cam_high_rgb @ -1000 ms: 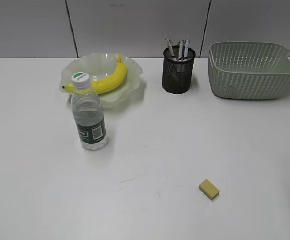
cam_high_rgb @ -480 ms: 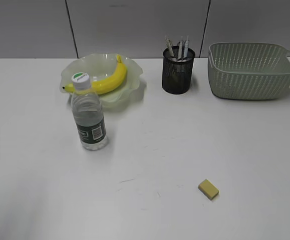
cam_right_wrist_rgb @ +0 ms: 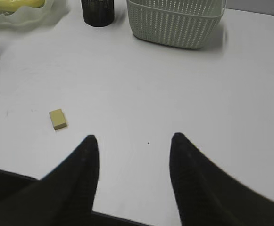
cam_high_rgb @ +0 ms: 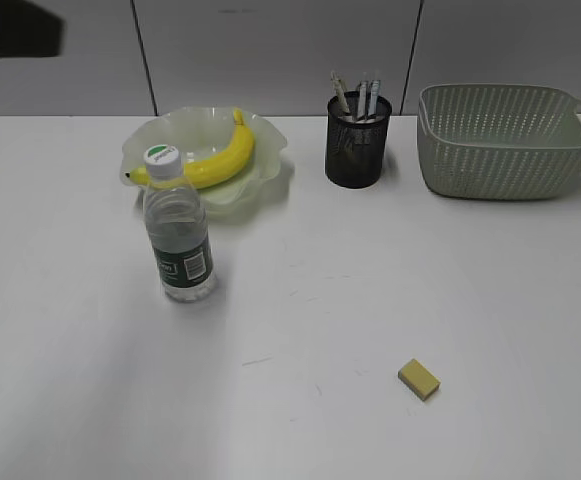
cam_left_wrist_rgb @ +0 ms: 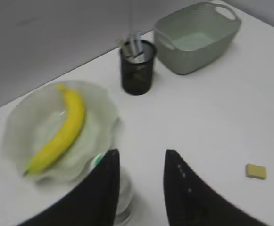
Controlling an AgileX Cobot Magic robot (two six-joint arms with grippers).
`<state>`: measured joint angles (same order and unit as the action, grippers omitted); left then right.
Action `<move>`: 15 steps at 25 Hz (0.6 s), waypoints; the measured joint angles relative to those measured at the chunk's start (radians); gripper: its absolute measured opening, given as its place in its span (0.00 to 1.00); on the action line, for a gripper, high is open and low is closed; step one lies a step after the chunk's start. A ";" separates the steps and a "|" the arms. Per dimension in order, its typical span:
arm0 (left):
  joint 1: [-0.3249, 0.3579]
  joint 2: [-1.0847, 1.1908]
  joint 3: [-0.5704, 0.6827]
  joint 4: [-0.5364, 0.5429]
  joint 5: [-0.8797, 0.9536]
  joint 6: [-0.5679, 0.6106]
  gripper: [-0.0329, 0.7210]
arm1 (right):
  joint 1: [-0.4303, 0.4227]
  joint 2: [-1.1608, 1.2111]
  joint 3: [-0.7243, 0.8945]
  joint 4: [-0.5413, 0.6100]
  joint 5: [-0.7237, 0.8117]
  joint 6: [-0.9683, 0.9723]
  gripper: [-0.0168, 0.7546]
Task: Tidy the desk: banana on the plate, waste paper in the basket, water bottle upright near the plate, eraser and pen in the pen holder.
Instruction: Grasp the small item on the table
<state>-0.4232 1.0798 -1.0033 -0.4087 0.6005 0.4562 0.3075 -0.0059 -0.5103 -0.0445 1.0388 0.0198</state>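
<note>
The yellow banana (cam_high_rgb: pixel 215 160) lies in the pale green plate (cam_high_rgb: pixel 266 140) at the back left. In front of the plate the water bottle (cam_high_rgb: pixel 178 240) stands upright. Pens (cam_high_rgb: pixel 362 98) stick out of the black mesh pen holder (cam_high_rgb: pixel 358 150), left of the green basket (cam_high_rgb: pixel 505 145). The yellow eraser (cam_high_rgb: pixel 419 379) lies alone on the desk (cam_high_rgb: pixel 390 280), front right. My left gripper (cam_left_wrist_rgb: pixel 141 153) hangs open high over the bottle (cam_left_wrist_rgb: pixel 127 197), empty. Also open and empty, my right gripper (cam_right_wrist_rgb: pixel 134 137) is right of the eraser (cam_right_wrist_rgb: pixel 57 118). The waste paper is out of view.
A dark blurred shape (cam_high_rgb: pixel 15 30) shows in the exterior view's top left corner. A grey wall runs behind the desk. The right wrist view shows the desk's near edge below the fingers (cam_right_wrist_rgb: pixel 87 160).
A dark blurred shape has come into the top left corner of the exterior view. The dark bit at the right edge a second ago is gone. No object has moved.
</note>
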 joint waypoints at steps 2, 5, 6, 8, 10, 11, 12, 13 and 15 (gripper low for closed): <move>-0.152 0.101 -0.065 0.066 -0.055 -0.025 0.36 | 0.000 -0.001 0.000 0.000 0.000 0.001 0.51; -0.363 0.297 -0.165 0.196 -0.103 -0.138 0.36 | 0.000 -0.001 0.001 0.000 0.000 0.001 0.48; -0.421 0.357 -0.199 0.237 -0.102 -0.176 0.36 | 0.000 -0.001 0.001 0.000 0.000 0.001 0.47; -0.508 0.500 -0.259 0.281 -0.090 -0.217 0.37 | 0.000 -0.001 0.001 0.000 0.000 0.001 0.46; -0.560 0.619 -0.318 0.296 -0.067 -0.232 0.43 | 0.000 -0.001 0.001 0.000 0.000 0.001 0.46; -0.580 0.674 -0.338 0.298 -0.058 -0.236 0.48 | 0.000 -0.001 0.001 0.000 0.000 0.001 0.46; -0.593 0.721 -0.360 0.300 -0.055 -0.238 0.55 | 0.000 -0.001 0.001 0.000 0.000 0.001 0.46; -0.604 0.756 -0.378 0.301 -0.055 -0.238 0.61 | 0.000 -0.001 0.001 0.000 0.000 0.001 0.46; -0.614 0.820 -0.397 0.302 -0.085 -0.239 0.71 | 0.000 -0.001 0.001 0.000 0.000 0.001 0.46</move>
<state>-1.0368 1.8996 -1.4001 -0.1063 0.5154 0.2176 0.3075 -0.0069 -0.5092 -0.0442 1.0388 0.0207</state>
